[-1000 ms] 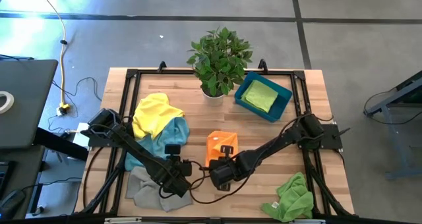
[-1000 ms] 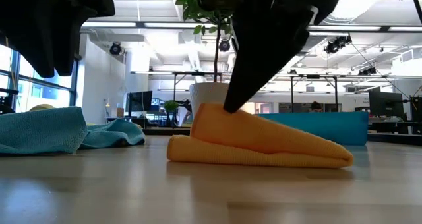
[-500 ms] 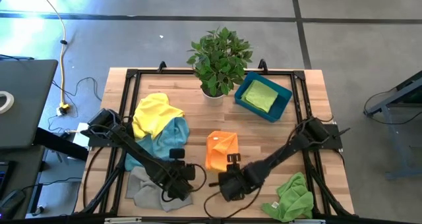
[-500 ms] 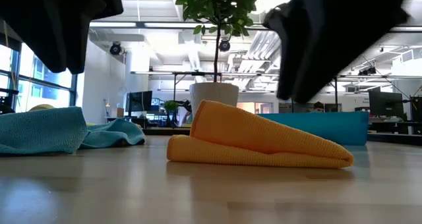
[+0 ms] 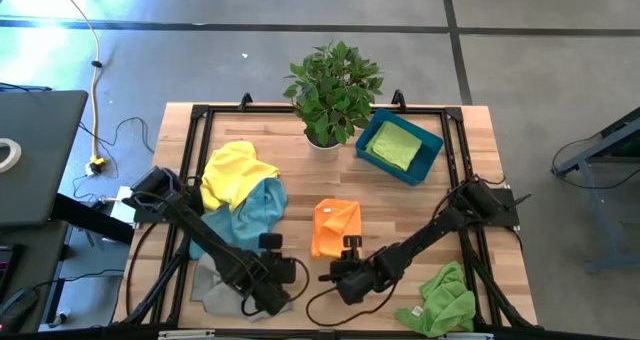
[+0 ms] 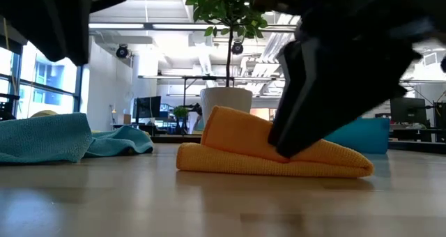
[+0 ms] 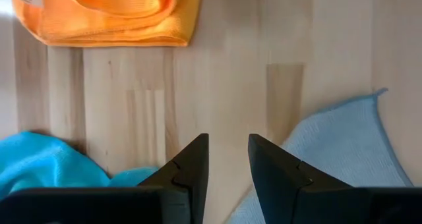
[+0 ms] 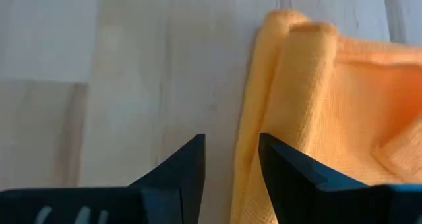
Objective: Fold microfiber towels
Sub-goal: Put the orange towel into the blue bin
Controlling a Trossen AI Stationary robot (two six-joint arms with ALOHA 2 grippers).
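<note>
High view: folded orange microfiber towel (image 5: 335, 227) at desk (image 5: 440, 208) centre, both empty grippers, left (image 5: 283, 274) and right (image 5: 338, 273), narrowly parted at 6 o'clock; four cloths unfolded.

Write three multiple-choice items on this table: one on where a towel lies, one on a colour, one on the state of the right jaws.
1. Where is the folded green towel?
A. in the teal bin
B. under the plant
C. on the yellow towel

2. What colour is the towel nearest the right gripper?
A. grey
B. orange
C. blue

3. How are the right jaws?
A. shut on the towel
B. open, holding nothing
C. shut on a leaf

Answers: 1 A, the high view shows it inside the bin. 2 B, the right wrist view shows orange cloth just ahead. 3 B, bare wood shows between the fingers.
</note>
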